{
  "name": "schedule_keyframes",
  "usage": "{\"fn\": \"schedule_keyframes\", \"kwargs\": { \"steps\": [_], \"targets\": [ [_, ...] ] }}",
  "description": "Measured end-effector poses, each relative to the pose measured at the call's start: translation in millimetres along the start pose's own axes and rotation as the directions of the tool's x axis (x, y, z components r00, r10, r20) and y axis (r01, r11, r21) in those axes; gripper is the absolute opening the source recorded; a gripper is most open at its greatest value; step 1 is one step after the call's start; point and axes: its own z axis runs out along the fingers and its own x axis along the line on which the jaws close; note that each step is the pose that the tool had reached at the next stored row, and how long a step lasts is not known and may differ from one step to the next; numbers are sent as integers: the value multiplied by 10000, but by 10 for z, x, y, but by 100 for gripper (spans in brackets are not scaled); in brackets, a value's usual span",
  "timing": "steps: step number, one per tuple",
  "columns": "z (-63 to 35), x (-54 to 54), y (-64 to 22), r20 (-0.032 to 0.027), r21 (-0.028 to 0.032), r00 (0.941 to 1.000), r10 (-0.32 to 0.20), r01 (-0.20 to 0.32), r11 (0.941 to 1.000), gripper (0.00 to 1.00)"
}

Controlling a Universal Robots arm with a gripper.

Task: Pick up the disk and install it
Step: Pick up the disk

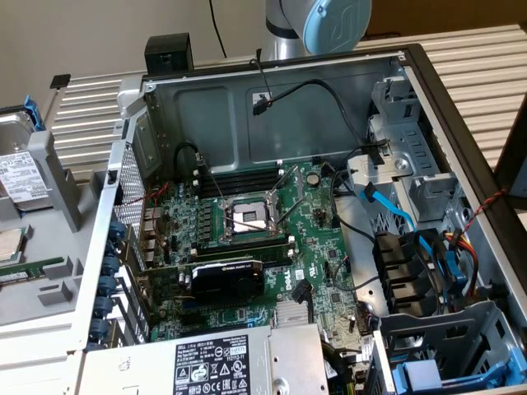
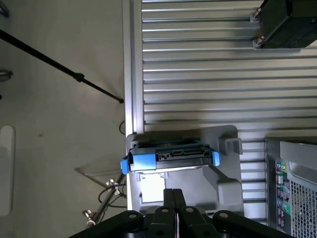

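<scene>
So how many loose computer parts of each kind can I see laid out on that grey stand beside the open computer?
disk: 1
processor chip: 1
memory stick: 1
total: 3

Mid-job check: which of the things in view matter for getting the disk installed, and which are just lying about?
For the job:
- the disk, standing in its grey holder
- the claw, shut, near the disk, holding nothing
- the open computer case

Just lying about:
- processor chip
- memory stick
- black box
</scene>
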Motion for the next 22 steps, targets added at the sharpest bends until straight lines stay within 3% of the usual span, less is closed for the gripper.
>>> {"fn": "schedule_keyframes", "kwargs": {
  "steps": [8, 12, 16, 22],
  "targets": [
    [0, 3, -1, -1, 1, 10000, -33, 33, 10000, 11],
    [0, 5, 0, -3, -3, 9977, -671, 671, 9977, 11],
    [0, 5, 0, -7, -3, 9903, -1392, 1392, 9903, 11],
    [1, 5, 0, -12, -4, 9688, -2477, 2477, 9688, 11]
  ]
}}
